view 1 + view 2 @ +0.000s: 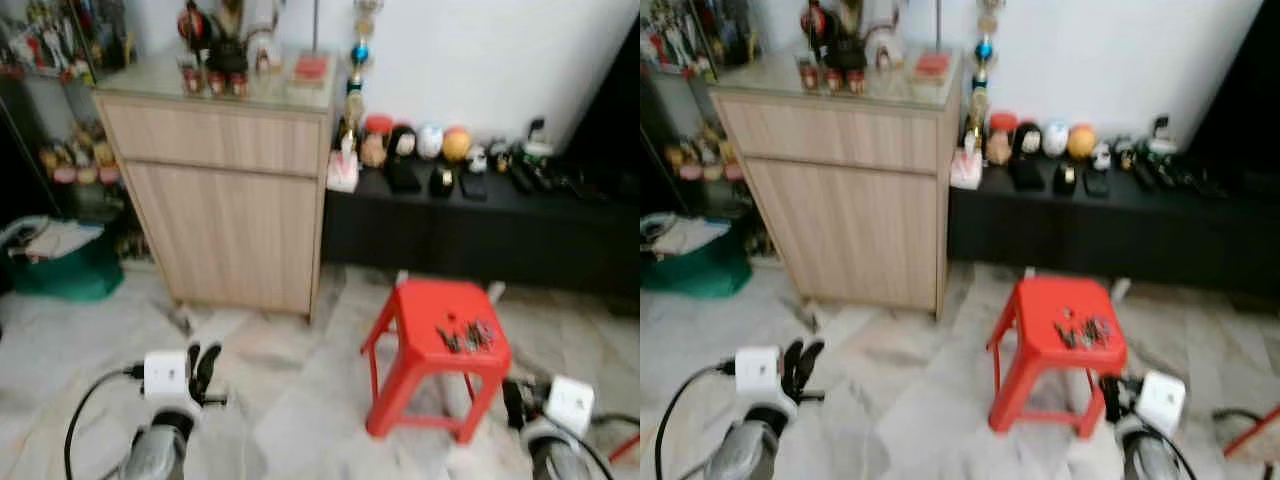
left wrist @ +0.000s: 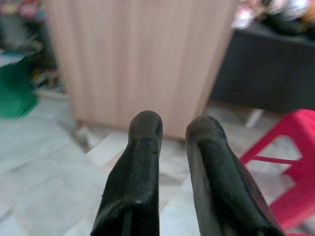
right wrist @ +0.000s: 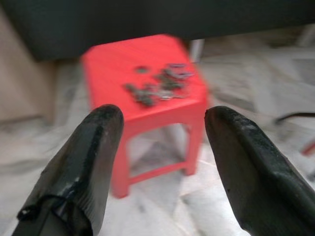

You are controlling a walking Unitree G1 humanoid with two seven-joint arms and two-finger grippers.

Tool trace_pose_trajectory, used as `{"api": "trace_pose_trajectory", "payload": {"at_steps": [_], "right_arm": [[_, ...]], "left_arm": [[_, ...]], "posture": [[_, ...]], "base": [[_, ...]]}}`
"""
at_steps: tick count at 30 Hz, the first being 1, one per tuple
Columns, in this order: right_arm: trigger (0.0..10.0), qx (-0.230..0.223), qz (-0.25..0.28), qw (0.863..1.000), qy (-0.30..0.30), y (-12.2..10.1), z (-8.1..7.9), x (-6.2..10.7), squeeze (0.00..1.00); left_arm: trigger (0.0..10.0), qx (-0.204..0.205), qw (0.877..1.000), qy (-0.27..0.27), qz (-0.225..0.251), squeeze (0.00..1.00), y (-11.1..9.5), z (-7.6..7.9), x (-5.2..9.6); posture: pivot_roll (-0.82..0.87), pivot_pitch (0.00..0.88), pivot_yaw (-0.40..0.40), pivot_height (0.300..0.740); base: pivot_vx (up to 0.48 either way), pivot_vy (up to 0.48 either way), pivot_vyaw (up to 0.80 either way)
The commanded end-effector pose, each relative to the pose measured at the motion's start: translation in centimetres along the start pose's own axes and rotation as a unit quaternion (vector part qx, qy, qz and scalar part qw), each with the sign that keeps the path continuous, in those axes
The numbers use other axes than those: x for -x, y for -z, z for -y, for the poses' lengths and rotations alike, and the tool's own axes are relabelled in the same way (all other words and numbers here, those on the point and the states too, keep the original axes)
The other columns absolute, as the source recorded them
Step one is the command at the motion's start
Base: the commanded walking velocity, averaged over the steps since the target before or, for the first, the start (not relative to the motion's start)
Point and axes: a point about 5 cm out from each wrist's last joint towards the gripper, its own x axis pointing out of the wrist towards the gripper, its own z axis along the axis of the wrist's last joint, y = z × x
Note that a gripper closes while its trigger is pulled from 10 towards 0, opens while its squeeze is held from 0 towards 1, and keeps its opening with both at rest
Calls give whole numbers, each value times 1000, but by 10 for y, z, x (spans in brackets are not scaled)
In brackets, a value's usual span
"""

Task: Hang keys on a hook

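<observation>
Nothing hung yet. Keys (image 1: 466,336) lying loose on top of the red stool (image 1: 437,352), untouched. Right pincer (image 3: 162,132) spread wide, empty, aimed at the stool from nearby. Left pincer (image 2: 172,132) slightly parted, empty, facing the wooden cabinet (image 1: 230,190). No hook made out.

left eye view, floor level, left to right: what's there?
Green bin → left hand → red stool with keys on its seat → right hand.
</observation>
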Motion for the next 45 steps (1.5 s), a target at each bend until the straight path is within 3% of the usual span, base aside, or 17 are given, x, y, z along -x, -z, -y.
{"api": "trace_pose_trajectory", "payload": {"at_steps": [1,23,32,45], "right_arm": [[10000,0,6,1000,4,-5,2,-2,0],[10000,3,5,1000,-1,-2,0,0,0],[10000,14,9,1000,-9,-6,-2,-2,0],[10000,15,15,1000,-12,-11,-3,-5,0]], "left_arm": [[10000,4,1000,1,2,0,-1,1,-1],[10000,-6,1000,16,-9,0,1,0,0],[10000,-10,1000,22,-6,0,-1,-1,-1],[10000,-12,1000,12,-1,0,-4,-2,-2]], "posture": [[34,0,-91,740],[22,0,-61,740],[21,0,-58,740],[20,0,-64,740]], "base": [[341,0,0],[336,0,0],[0,0,0],[0,-359,0]]}}
